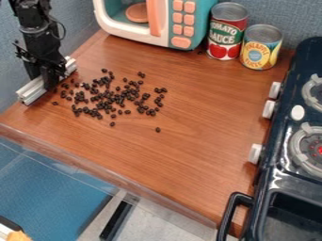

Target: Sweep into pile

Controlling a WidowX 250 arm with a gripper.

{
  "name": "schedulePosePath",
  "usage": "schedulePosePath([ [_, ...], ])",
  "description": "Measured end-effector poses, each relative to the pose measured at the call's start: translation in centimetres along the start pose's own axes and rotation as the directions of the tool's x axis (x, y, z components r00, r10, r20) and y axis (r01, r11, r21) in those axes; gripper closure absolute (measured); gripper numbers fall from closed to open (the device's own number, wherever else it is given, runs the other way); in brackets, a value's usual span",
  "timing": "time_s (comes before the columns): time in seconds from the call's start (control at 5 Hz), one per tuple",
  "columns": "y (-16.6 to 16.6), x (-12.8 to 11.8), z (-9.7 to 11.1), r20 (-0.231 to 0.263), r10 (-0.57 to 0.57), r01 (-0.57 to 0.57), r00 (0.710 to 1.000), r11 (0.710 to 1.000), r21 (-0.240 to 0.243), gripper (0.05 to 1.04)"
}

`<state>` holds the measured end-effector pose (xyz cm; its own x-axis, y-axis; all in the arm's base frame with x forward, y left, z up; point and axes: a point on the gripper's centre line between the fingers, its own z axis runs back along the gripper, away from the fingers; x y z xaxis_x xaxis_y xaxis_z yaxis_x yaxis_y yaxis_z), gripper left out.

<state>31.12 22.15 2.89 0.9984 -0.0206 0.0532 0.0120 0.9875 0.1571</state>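
Beans (pixel 113 96) lie strewn across the counter (pixel 189 150), loose and dark — mine to heap. My gripper (pixel 48 81) grips the bar (pixel 31 93) around its middle, so both ends jut out like a wide blade. I have it at the wall-side edge of the scatter — well placed, I judge, to push inward.

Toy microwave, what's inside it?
A round orange disc sits inside the toy microwave. The orange handle covers part of the inside, so I can't tell what's behind it.
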Motion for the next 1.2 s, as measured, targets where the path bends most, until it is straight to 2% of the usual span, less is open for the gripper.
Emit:
schedulePosePath([
  [0.4, -0.3, 0.1, -0.2, -0.008, 0.024, -0.025, 1.000, 0.999, -0.030, 0.708],
  [0.6, -0.6, -0.3, -1.0, -0.025, 0.043, -0.044, 0.999, 0.999, -0.030, 0.708],
  [1.0, -1.5, -0.9, -1.4, -0.049, 0.040, -0.042, 0.998, 0.999, -0.033, 0.708],
  [1.2, -2.8, -1.4, -1.1, -0.049, 0.038, -0.041, 0.998, 0.997, -0.062, 0.708],
])
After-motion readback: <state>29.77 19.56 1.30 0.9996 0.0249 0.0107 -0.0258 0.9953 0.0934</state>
